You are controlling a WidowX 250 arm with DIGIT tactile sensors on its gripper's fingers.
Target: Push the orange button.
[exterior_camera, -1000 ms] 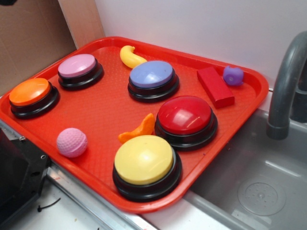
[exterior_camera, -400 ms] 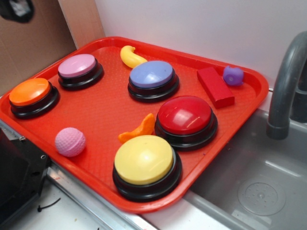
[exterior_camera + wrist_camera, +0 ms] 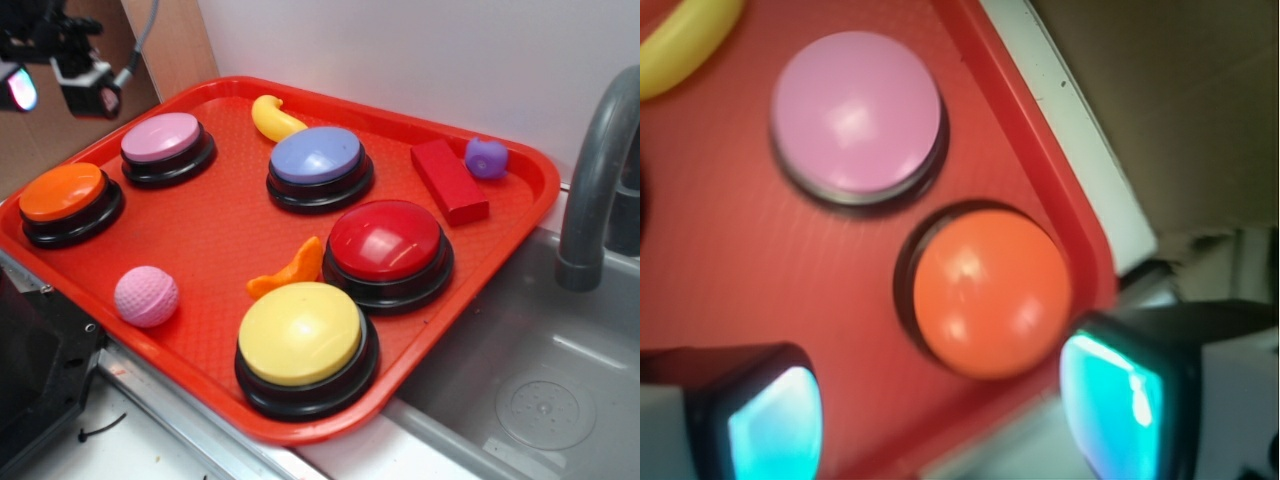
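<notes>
While the red tray (image 3: 480, 250) carried five buzzers, only one was the orange button (image 3: 62, 192), set at the tray's left corner beside the pink buzzer (image 3: 162, 137). Others: one blue (image 3: 317, 155), one red (image 3: 385, 240), one yellow (image 3: 300, 333). One pink ball (image 3: 147, 296), one red block (image 3: 449, 181). The pincer (image 3: 940, 415) hung above the orange button, not touching, fingers (image 3: 775, 420) spread apart, grasping nothing.

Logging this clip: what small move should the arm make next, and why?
Probably descend toward the orange button, nudging over to centre it first. The gripper hangs high above the tray; its jaws stand apart, and the wrist view shows the button just ahead of the gap, beside the pink button, untouched.
</notes>
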